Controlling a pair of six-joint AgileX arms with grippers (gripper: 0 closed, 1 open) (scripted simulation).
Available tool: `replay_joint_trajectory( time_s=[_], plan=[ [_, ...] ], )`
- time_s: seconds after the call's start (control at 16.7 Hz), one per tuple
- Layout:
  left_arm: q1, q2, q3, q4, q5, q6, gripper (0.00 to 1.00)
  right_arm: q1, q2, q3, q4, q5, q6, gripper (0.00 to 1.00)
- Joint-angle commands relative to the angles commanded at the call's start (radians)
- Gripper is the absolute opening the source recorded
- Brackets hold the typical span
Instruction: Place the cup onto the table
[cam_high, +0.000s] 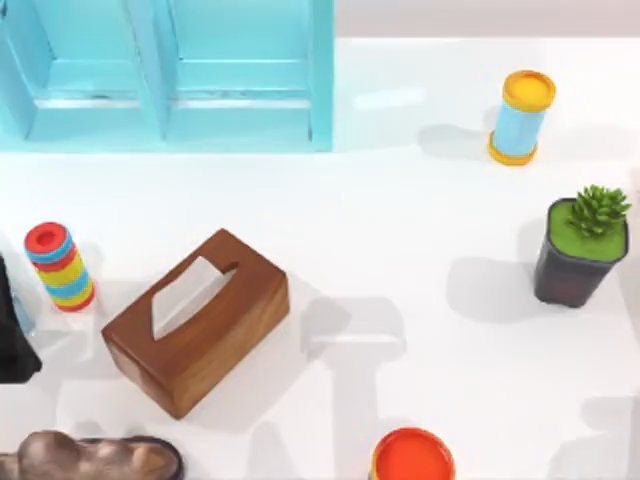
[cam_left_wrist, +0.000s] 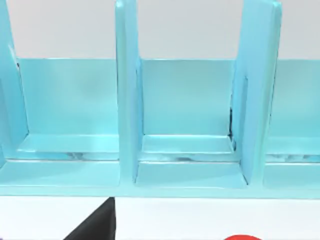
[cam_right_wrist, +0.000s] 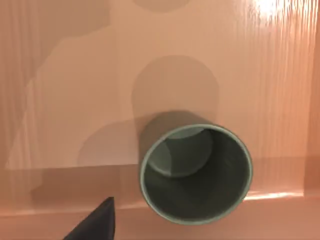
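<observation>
Under right wrist: upright cup (cam_right_wrist: 196, 172).

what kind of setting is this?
Probably a rendered tabletop manipulation scene: a glossy white table cluttered with household props, such as a tissue box, a potted plant and a light-blue cabinet.

Brightly, evenly lit from above. Soft grey shadows cast leftward on the glossy white surface (cam_high: 420, 230) beside the plant pot (cam_high: 572, 262) and the blue cylinder (cam_high: 519, 118). Pale glare streak near the cabinet (cam_high: 180, 75). Warm pinkish cast with striped highlights around the cup (cam_right_wrist: 196, 172).
</observation>
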Motion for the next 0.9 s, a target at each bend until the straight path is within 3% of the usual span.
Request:
replay_joint_trajectory(
  time_s=[0.36,0.9],
  plan=[
    [0.0,0.0,0.0,0.0,0.0,0.0,1.0,-0.1,0.219,0.176,-0.18,0.0,-0.099,1.0],
    [0.0,0.0,0.0,0.0,0.0,0.0,1.0,-0.102,0.236,0.151,-0.151,0.0,-0.1,1.0]
  ],
)
